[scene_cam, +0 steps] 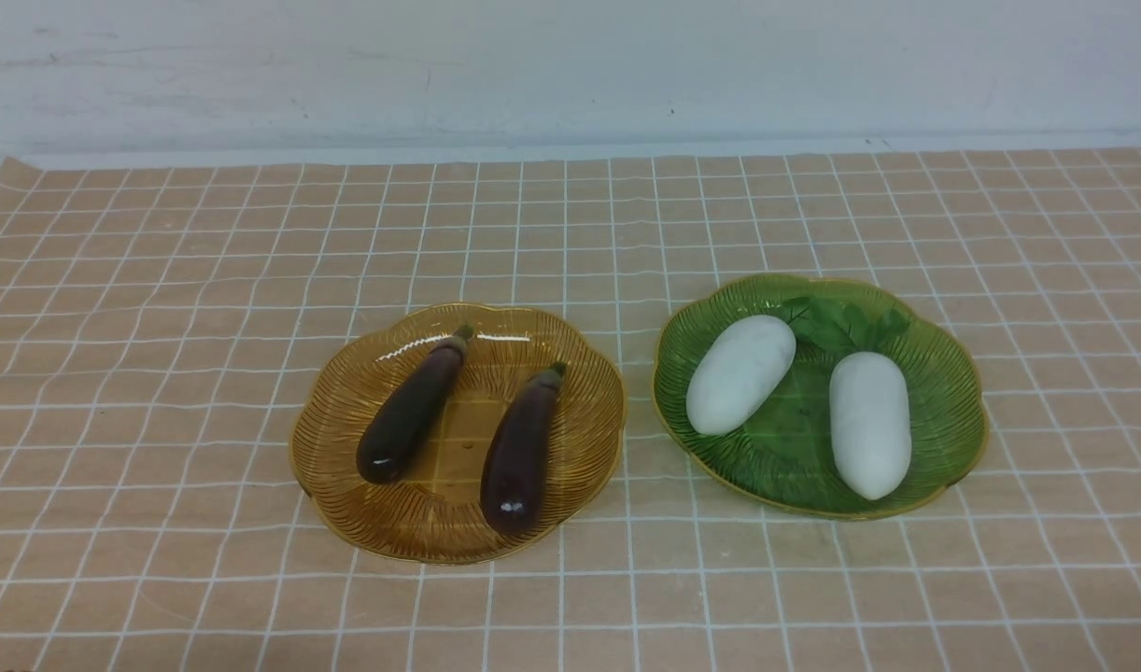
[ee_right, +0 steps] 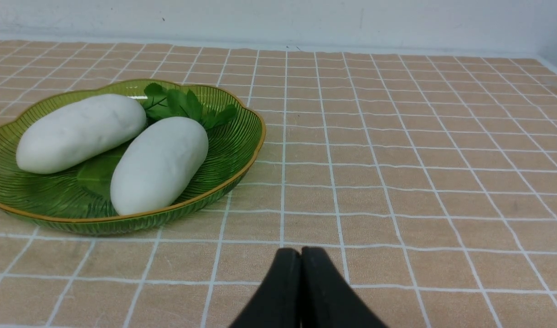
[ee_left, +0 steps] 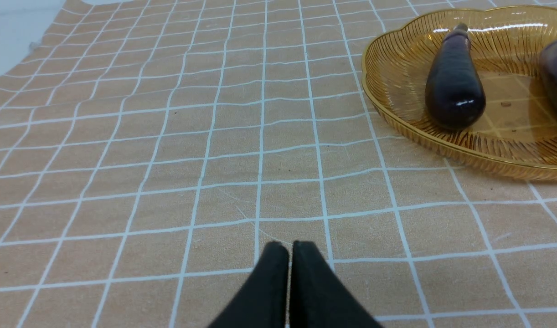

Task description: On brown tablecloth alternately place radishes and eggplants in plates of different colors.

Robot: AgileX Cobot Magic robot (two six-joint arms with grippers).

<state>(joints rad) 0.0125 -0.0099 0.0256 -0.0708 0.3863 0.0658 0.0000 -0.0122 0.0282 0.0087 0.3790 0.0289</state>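
- left gripper (ee_left: 290, 248): black fingers pressed together, clenched on nothing, low over bare cloth; only seen in left wrist view, not in front view.
- right gripper (ee_right: 300, 253): same, fingers closed tip to tip, nothing held, over bare cloth; only seen in right wrist view.
- brown tablecloth (scene_cam: 160, 373): tan with white grid, slightly wrinkled, covers the whole work area up to a pale wall (scene_cam: 570, 65) at the back.
- amber plate (scene_cam: 346, 383): sits on the cloth left of centre in front view, ribbed, scalloped rim; well apart from the left gripper's tips.
- left eggplant (scene_cam: 412, 407): lies in the amber plate, stem cap pointing away toward the wall, fat end toward the robot.
- right eggplant (scene_cam: 520, 452): also in the amber plate, just beside the first, roughly parallel, not touching; fat end near the plate's near rim.
- green plate (scene_cam: 953, 373): right of centre, just beside the amber plate, rims close but apart.
- left radish (scene_cam: 740, 374): in the green plate, tilted, leafy top toward the far rim.
- right radish (scene_cam: 870, 423): in the green plate, near the first, bodies apart; leaves (scene_cam: 841, 322) of both bunch together at the far side.
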